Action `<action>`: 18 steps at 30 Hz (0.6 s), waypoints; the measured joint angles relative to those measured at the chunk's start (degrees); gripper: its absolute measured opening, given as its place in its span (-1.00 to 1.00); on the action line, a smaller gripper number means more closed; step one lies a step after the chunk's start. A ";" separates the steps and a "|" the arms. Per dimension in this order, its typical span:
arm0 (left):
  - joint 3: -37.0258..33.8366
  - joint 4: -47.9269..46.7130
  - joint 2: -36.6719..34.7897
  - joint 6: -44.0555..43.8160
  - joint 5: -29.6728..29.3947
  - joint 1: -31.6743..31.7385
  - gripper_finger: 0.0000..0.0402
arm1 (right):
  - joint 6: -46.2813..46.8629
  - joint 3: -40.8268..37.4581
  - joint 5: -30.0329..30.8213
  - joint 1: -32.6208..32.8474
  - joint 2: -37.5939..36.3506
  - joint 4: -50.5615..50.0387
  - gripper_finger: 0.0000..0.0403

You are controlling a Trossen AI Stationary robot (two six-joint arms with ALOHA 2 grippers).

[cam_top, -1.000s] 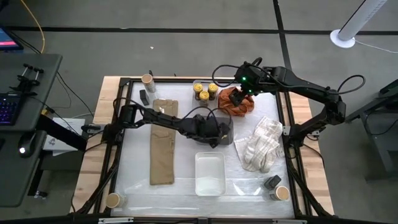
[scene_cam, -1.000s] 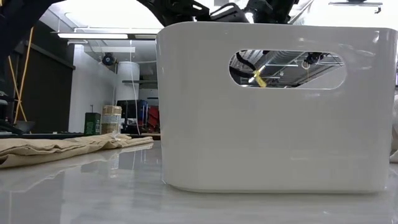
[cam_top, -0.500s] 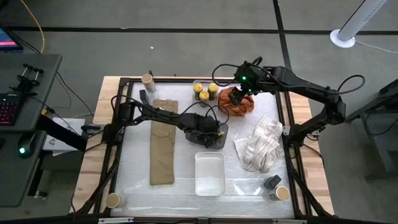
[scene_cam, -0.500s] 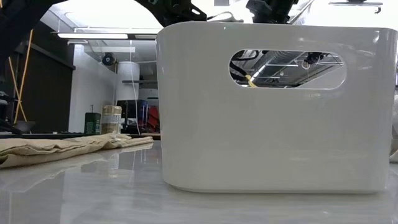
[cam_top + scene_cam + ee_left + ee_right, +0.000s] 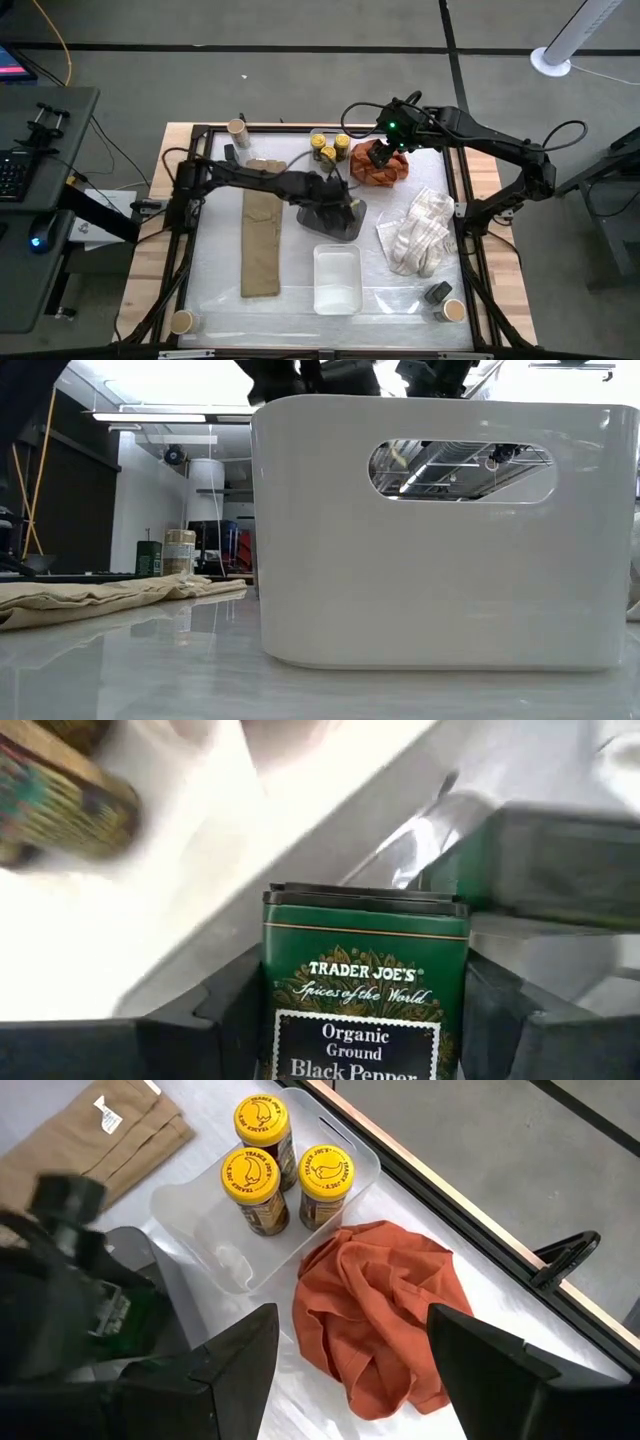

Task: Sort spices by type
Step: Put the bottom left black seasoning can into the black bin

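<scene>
My left gripper [image 5: 338, 212] hangs over the grey tray [image 5: 354, 230] at mid-table, shut on a dark green black-pepper tin [image 5: 365, 970]. My right gripper [image 5: 350, 1370] stands open and holds nothing, above the orange cloth [image 5: 380, 1310] at the far right. Three yellow-lidded jars [image 5: 258, 1175] stand upright in a clear tray [image 5: 200, 1220] at the far edge. Other dark tins lie at the far left [image 5: 232, 157] and near right [image 5: 437, 292]. Tan-topped tubs stand at the far left [image 5: 238, 128], near left [image 5: 182, 321] and near right [image 5: 453, 310]. My left gripper pinches the tin between its two fingers, one on each narrow side [image 5: 280, 1020], below the lid. The fingers [image 5: 215, 1020] slant down from the table's left. The tin's labelled face is toward the wrist camera and its lid end points away from the wrist. Whether its hidden end rests on the tray, I cannot tell.
A white tray [image 5: 337, 280] sits near the front edge and fills the low view [image 5: 430, 530]. A folded tan cloth [image 5: 262, 235] lies left of centre, and a white striped cloth [image 5: 418, 232] lies at the right. A dark frame [image 5: 190, 200] borders the work surface.
My left gripper has risen over the grey tray, and its arm has swung a little toward the table's far edge. My right arm has kept still.
</scene>
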 joint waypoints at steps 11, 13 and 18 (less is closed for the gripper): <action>-10.04 10.46 -18.13 11.25 6.80 0.40 0.08 | -2.58 0.00 -2.98 0.00 0.00 0.00 0.25; -16.83 19.79 -21.51 10.97 10.71 -0.12 0.08 | -3.62 0.00 -6.96 -0.02 0.00 0.00 0.25; -31.87 42.01 -27.07 11.09 11.52 -2.76 0.08 | -4.43 0.00 -19.06 0.42 0.00 0.84 0.25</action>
